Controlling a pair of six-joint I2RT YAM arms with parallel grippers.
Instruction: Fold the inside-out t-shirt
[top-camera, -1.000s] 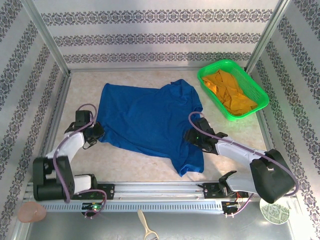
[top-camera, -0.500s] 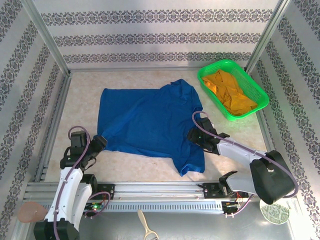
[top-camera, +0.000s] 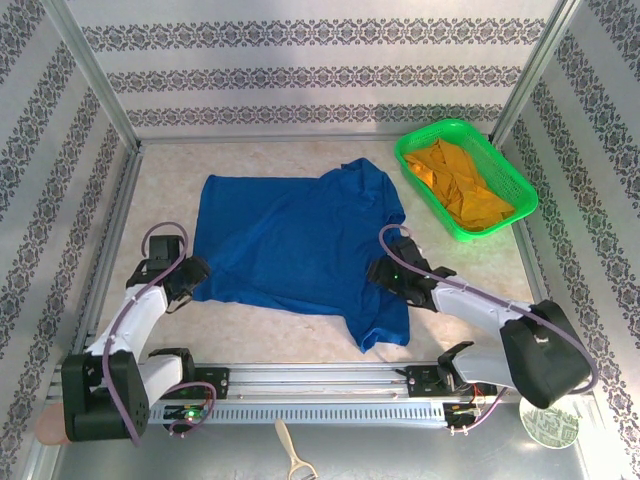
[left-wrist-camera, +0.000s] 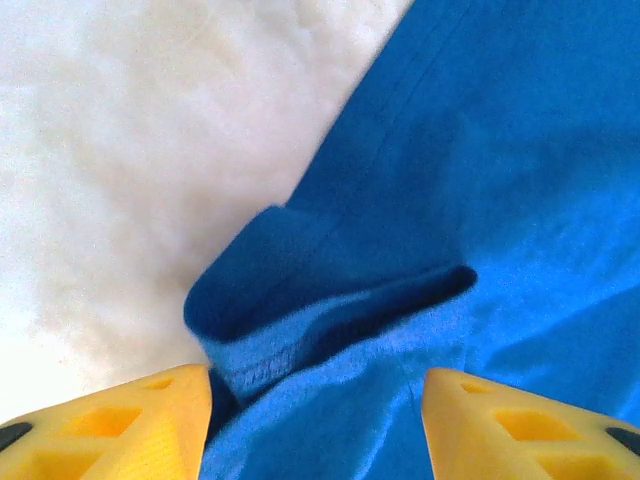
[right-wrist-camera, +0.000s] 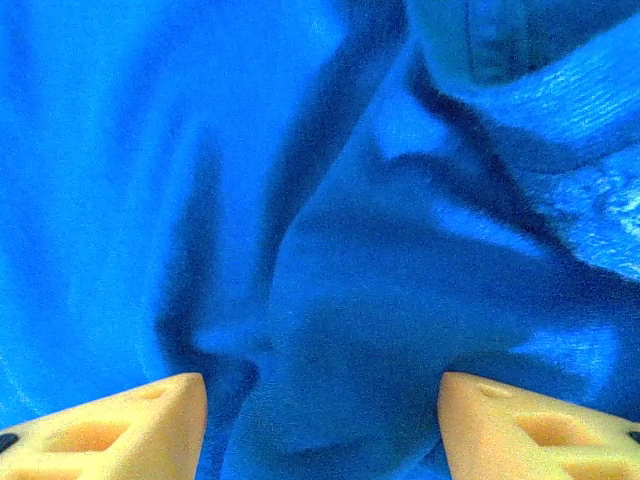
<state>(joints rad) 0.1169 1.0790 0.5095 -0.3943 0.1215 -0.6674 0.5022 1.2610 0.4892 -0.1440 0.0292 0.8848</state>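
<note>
Here, close to the counter's (top-camera: 270, 325) near-left corner, the left pincer (top-camera: 188, 276) sits at the left hem of the inside-out t-shirt (top-camera: 290, 245). Its wrist view shows the yellow fingertips (left-wrist-camera: 120, 420) spread, with a rolled-over corner of stitched hem lying between them and bare pale counter beyond on the left. Toward the near-right, the right pincer (top-camera: 386, 270) rests on the shirt's right side, also spread. Its wrist view shows soft creases and a ribbed band of cloth at the upper right, which the overhead view is too coarse to show.

From above, the shirt lies mostly flat across the middle of the counter, with one sleeve pointing to the near edge. In the far-right corner stands a green basket (top-camera: 412, 170) holding a crumpled orange-yellow garment (top-camera: 462, 188), apart from the shirt.
</note>
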